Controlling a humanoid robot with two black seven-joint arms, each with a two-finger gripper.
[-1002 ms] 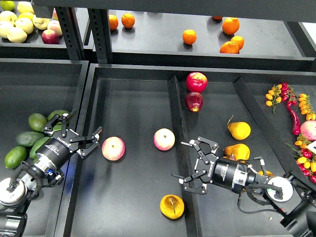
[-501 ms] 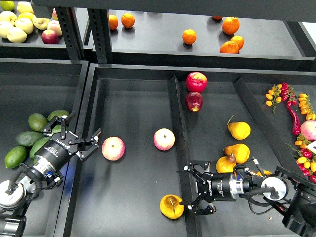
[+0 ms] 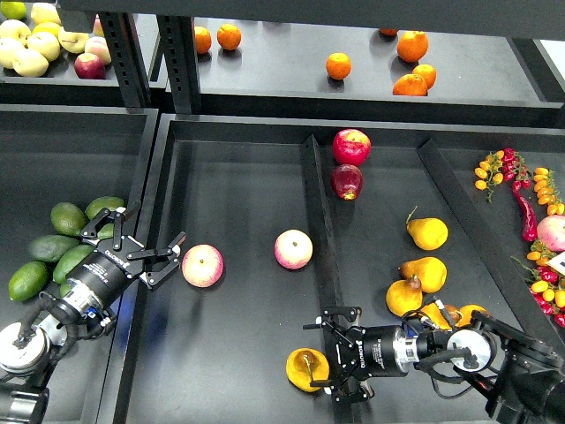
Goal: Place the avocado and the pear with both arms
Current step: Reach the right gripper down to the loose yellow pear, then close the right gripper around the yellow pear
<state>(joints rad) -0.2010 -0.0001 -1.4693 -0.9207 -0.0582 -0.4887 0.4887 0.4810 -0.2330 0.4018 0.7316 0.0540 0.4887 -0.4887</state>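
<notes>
The right claw (image 3: pixel 328 360) gapes open beside the pear (image 3: pixel 306 369): plump, smooth, bruisable; grip its widest belly. The left claw (image 3: pixel 141 246) is open, empty.

Five avocados (image 3: pixel 67 218), six pears (image 3: pixel 427 233)

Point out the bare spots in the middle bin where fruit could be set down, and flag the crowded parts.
The middle bin is bare across its whole back half, behind the two pink-yellow apples, and in its front left corner. It is crowded at the front right, where the right gripper meets the pear. The left gripper crowds the left wall.
</notes>
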